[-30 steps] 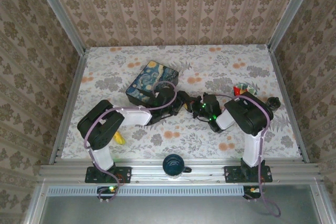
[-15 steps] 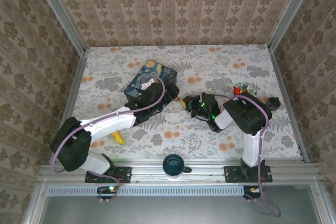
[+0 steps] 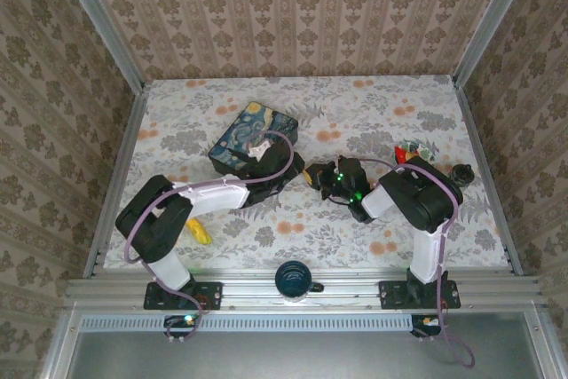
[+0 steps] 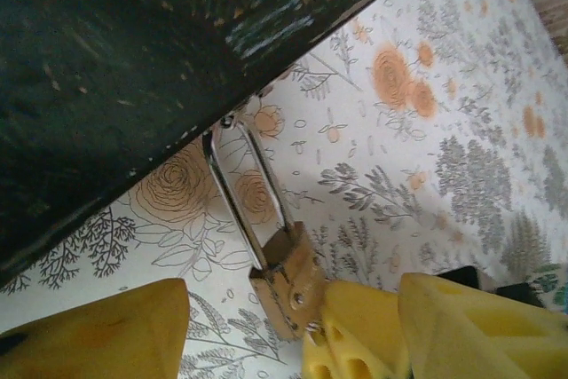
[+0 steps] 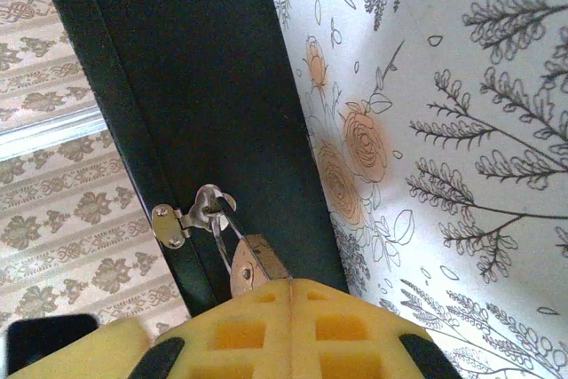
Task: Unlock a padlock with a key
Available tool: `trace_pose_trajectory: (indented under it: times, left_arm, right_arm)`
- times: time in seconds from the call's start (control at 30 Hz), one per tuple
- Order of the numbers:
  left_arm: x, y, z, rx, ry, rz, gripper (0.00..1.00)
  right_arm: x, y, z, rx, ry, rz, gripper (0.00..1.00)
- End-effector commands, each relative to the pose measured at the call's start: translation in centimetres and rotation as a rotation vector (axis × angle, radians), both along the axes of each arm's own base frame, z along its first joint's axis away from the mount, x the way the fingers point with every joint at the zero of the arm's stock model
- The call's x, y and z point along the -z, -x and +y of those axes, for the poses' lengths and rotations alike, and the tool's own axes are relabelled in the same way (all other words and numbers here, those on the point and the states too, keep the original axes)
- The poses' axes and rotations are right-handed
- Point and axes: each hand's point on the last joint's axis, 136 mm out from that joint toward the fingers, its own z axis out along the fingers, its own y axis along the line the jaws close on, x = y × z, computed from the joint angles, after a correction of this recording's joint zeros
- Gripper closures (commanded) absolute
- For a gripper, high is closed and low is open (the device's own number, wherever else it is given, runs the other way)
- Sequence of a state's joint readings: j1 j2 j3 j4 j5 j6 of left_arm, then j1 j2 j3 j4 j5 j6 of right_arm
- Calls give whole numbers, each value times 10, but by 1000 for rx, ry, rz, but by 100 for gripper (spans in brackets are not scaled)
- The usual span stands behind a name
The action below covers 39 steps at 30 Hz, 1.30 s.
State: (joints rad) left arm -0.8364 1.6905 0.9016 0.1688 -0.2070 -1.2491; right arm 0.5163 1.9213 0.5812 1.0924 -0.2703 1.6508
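By the box point(image 4: 106, 86), the padlock point(image 4: 286, 283) hangs above the desk point(image 4: 444, 175), shackle through the latch, looks still locked. At its base the right fingers point(image 5: 240, 335) are pressed together, key not discernible; left fingers point(image 4: 89, 330) spread around it. Turn and shackle release remain.

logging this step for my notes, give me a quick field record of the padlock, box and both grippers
box: blue painted tin on the floral table
padlock: brass, shackle looped through the box's latch
left gripper: open, fingers either side of the padlock
right gripper: shut, right at the padlock's lower end; what it pinches is hidden
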Motion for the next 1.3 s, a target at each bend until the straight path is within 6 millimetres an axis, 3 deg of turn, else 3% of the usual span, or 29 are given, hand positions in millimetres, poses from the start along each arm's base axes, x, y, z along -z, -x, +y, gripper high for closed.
trace_pose_trajectory:
  times: [0.0, 0.27, 0.47, 0.63, 0.8, 0.93, 1.1, 1.27]
  left_arm:
    - [-8, -12, -4, -45, 56, -33, 40]
    - [12, -19, -7, -69, 83, -9, 47]
    - [15, -26, -12, -69, 121, -31, 68]
    - [13, -27, -10, -73, 113, -45, 73]
    - [14, -26, -5, -77, 100, -47, 96]
    - [16, -24, -3, -71, 99, -41, 100]
    - [14, -23, 0, -73, 100, -49, 100]
    - [4, -23, -1, -77, 136, -54, 100]
  right_arm:
    - [-4, -1, 6, -10, 21, -14, 100]
    - [-3, -3, 13, -25, 7, -14, 100]
    - [-3, -2, 18, -36, 4, -15, 100]
    - [-3, -3, 20, -40, 4, -18, 100]
    - [-7, -6, 24, -49, 11, -38, 100]
    - [-11, -7, 26, -65, 32, -63, 100]
    - [-16, -1, 21, -103, 134, -100, 72]
    - [-15, 19, 0, -167, 375, -134, 62]
